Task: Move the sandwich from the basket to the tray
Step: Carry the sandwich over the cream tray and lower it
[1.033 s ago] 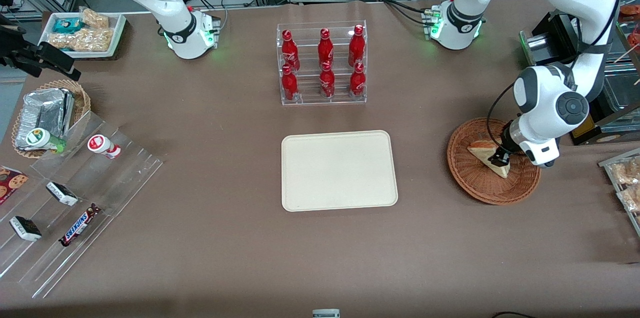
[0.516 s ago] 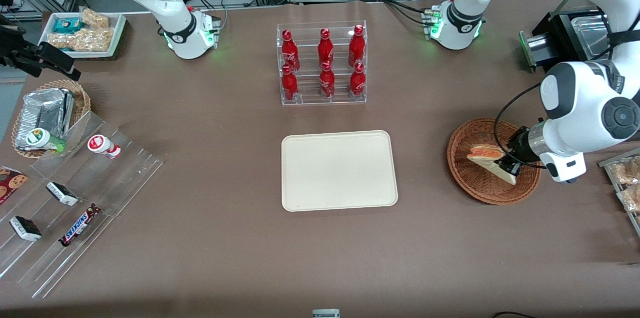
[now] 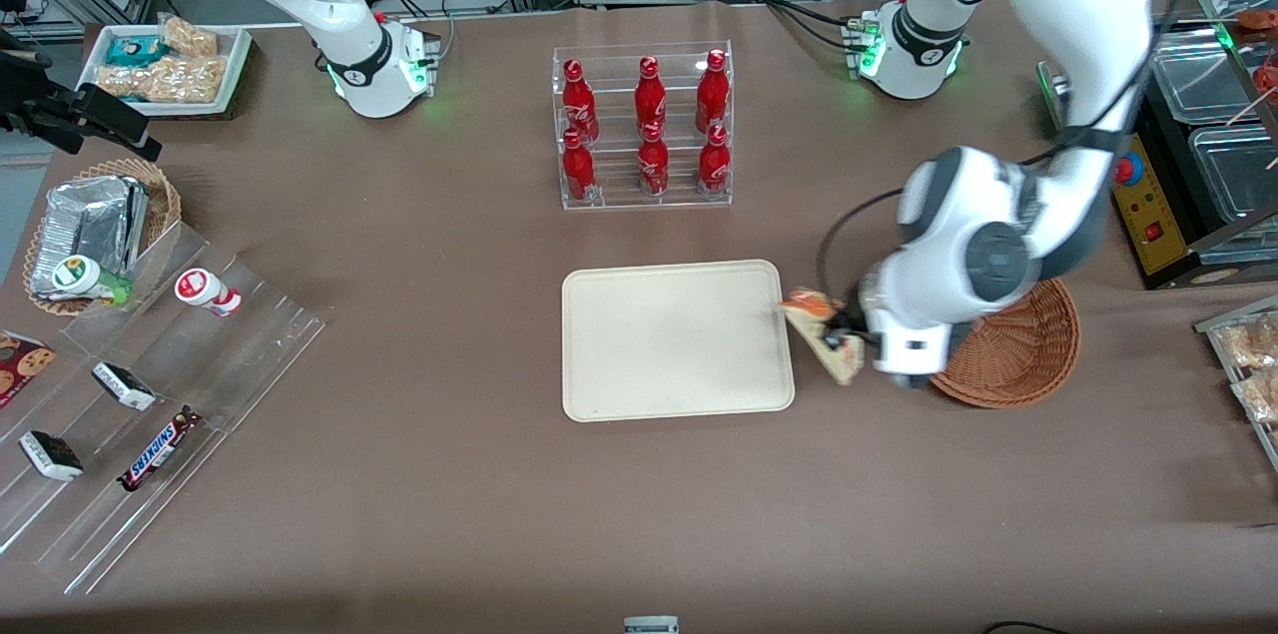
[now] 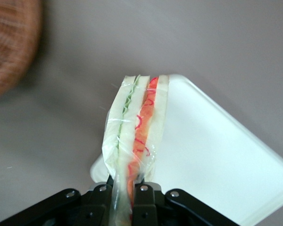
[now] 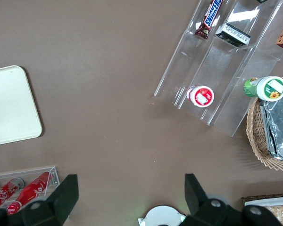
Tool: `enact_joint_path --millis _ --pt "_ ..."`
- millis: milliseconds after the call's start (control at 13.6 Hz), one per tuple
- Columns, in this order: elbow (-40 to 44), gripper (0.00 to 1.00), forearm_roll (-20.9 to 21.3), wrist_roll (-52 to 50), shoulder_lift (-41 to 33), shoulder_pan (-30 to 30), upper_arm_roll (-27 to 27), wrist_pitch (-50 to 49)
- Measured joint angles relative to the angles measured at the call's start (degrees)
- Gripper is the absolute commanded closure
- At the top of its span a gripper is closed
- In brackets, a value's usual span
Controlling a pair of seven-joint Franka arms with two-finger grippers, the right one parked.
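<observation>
Item: sandwich (image 4: pixel 134 127), clamped between my gripper (image 3: pixel 844 339) fingers, held above table between tray (image 3: pixel 671 392) edge and basket (image 3: pixel 1028 354).

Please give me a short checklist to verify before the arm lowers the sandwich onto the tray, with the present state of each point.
1. Grip: gripper shut on the sandwich, wedge pinched at one end: ok.
2. Sandwich out of the basket: ok.
3. Sandwich fully above the tray: not ok, it hangs at the rim nearest the basket.
4. Tray surface bare for landing: ok.
5. Wrapper intact: cannot tell.
6. Height above the tray: cannot tell.
</observation>
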Motion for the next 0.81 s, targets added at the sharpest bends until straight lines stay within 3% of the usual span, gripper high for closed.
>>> enact_joint_path --millis 295,811 --pt "3.50 0.91 5.00 1.74 5.85 -10.55 -0.16 4.99" --pt "6.31 0.91 11.91 5.77 12.33 -17.44 -0.07 7.50"
